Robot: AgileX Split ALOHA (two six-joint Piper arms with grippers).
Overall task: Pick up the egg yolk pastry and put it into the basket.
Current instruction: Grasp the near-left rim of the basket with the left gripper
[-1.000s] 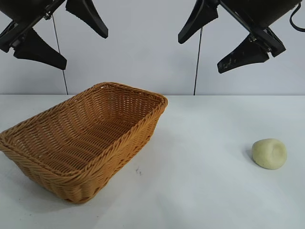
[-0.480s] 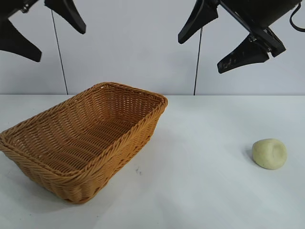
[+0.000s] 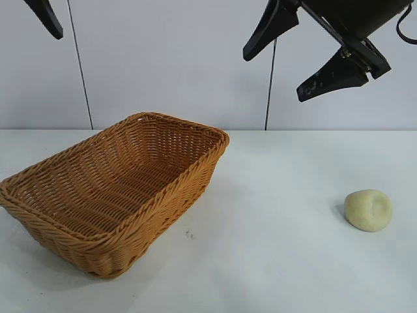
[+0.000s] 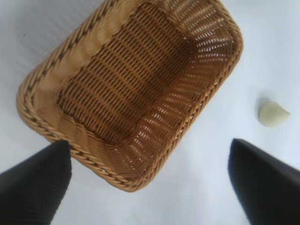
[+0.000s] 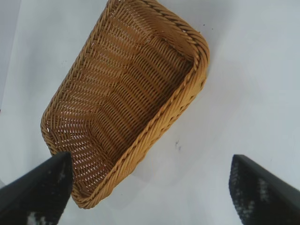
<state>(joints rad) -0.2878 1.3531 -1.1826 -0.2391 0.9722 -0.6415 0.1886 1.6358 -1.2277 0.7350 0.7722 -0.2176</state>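
We read no brand, label or writing on anything in view. The basket [image 3: 114, 189] sits on the white table [image 3: 280, 261], open side up, long axis running diagonally from its near corner at the exterior view's left toward the far wall; nothing lies inside it, as the left wrist view [image 4: 136, 89] and right wrist view [image 5: 126, 103] both show. The egg yolk pastry [image 3: 368, 209] lies on the table well apart from the basket, off its right long side, not touching it. It is a squat rounded lump, slightly wider than tall, and its shallow dent faces the exterior camera, a bit upward. In the left wrist view the pastry [image 4: 273, 114] looks drawn to a blunt tip on the side away from the basket; we cannot tell its exact shape there. The right gripper [image 3: 293, 55] hangs high above the table, between basket and pastry in the exterior view, fingers spread wide, holding nothing; its dark fingers [image 5: 262, 192] frame mostly bare table by the basket's near end in its own wrist view. Of the left gripper only one finger [image 3: 45, 16] shows, high above the basket's far-left side; its wrist view shows the fingers [image 4: 33, 187] spread wide, holding nothing.
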